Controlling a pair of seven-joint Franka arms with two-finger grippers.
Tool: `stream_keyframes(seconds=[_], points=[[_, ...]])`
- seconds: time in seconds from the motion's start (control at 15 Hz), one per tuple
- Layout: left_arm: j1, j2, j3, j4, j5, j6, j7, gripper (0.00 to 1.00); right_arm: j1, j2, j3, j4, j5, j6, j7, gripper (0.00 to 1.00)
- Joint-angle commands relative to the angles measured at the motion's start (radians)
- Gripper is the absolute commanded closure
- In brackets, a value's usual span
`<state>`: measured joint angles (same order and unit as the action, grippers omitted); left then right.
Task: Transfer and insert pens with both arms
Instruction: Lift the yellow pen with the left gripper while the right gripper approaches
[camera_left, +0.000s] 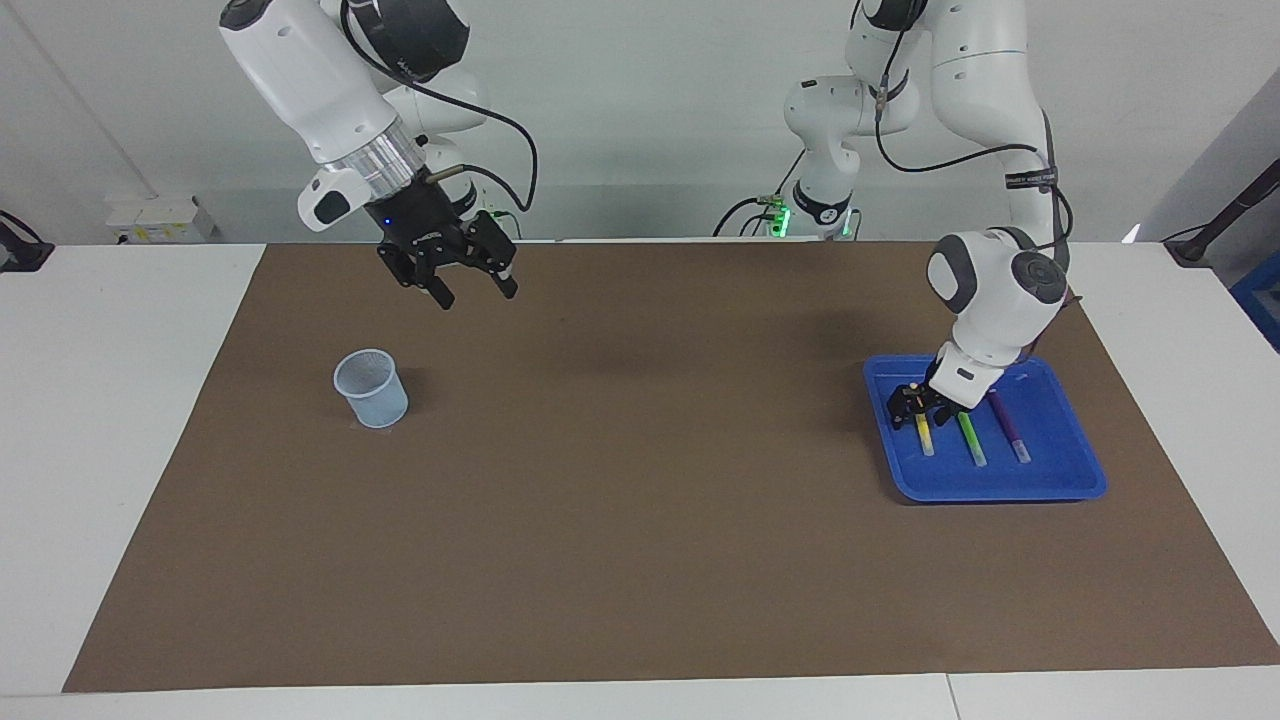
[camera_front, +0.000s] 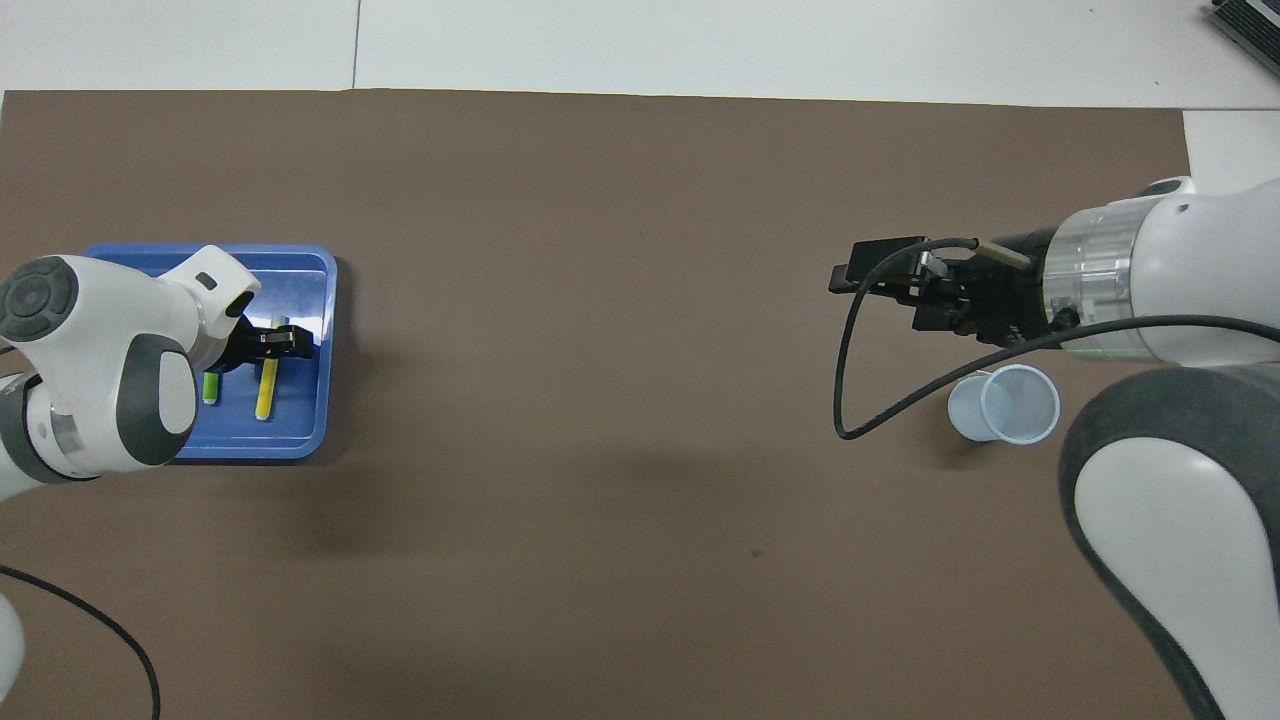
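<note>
Three pens lie side by side in a blue tray (camera_left: 1000, 485) at the left arm's end of the table: yellow (camera_left: 925, 438), green (camera_left: 970, 440) and purple (camera_left: 1008, 428). My left gripper (camera_left: 920, 408) is down in the tray on the yellow pen, toward its end farther from the robots. From overhead, the left gripper (camera_front: 283, 343) covers part of the yellow pen (camera_front: 266, 390); the arm hides most of the green pen (camera_front: 210, 387) and all of the purple one. My right gripper (camera_left: 478, 296) hangs open and holds nothing, over the brown mat near the cup.
A pale blue mesh cup (camera_left: 371, 388) stands upright on the brown mat (camera_left: 640, 500) toward the right arm's end. In the overhead view the cup (camera_front: 1005, 403) sits just under the right arm's wrist and cable. White table surface (camera_left: 120, 450) borders the mat.
</note>
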<state>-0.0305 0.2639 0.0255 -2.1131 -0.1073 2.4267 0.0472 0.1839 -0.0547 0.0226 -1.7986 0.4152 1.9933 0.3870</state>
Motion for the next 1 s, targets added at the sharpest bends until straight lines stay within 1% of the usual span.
stream_keyframes(seconds=[0.0, 0.07, 0.13, 0.2, 0.33, 0.4, 0.6, 0.73, 0.93], points=[[0.009, 0.029, -0.004, 0.015, -0.023, 0.032, 0.039, 0.34, 0.023, -0.010, -0.003, -0.024, 0.028, 0.036, 0.050, 0.00], [0.009, 0.029, -0.002, 0.013, -0.025, 0.032, 0.040, 0.42, 0.025, -0.010, -0.003, -0.024, 0.030, 0.039, 0.062, 0.00], [0.008, 0.029, -0.002, 0.013, -0.025, 0.031, 0.040, 0.48, 0.025, -0.010, -0.003, -0.024, 0.030, 0.041, 0.079, 0.00], [0.006, 0.029, -0.002, 0.013, -0.025, 0.029, 0.040, 0.60, 0.026, -0.010, -0.003, -0.024, 0.030, 0.041, 0.094, 0.00], [0.001, 0.029, -0.002, 0.015, -0.025, 0.025, 0.040, 0.95, 0.041, -0.010, -0.003, -0.024, 0.075, 0.045, 0.119, 0.00], [0.000, 0.029, -0.002, 0.016, -0.025, 0.022, 0.037, 1.00, 0.048, -0.010, -0.003, -0.024, 0.095, 0.053, 0.143, 0.00], [-0.002, 0.029, -0.002, 0.024, -0.025, 0.011, 0.031, 1.00, 0.083, -0.010, -0.003, -0.022, 0.099, 0.076, 0.245, 0.00], [0.000, 0.029, -0.002, 0.044, -0.025, -0.020, 0.030, 1.00, 0.083, -0.010, -0.001, -0.022, 0.099, 0.079, 0.250, 0.00], [0.007, 0.032, -0.002, 0.139, -0.035, -0.147, 0.028, 1.00, 0.089, -0.007, -0.001, -0.010, 0.105, 0.085, 0.251, 0.00]])
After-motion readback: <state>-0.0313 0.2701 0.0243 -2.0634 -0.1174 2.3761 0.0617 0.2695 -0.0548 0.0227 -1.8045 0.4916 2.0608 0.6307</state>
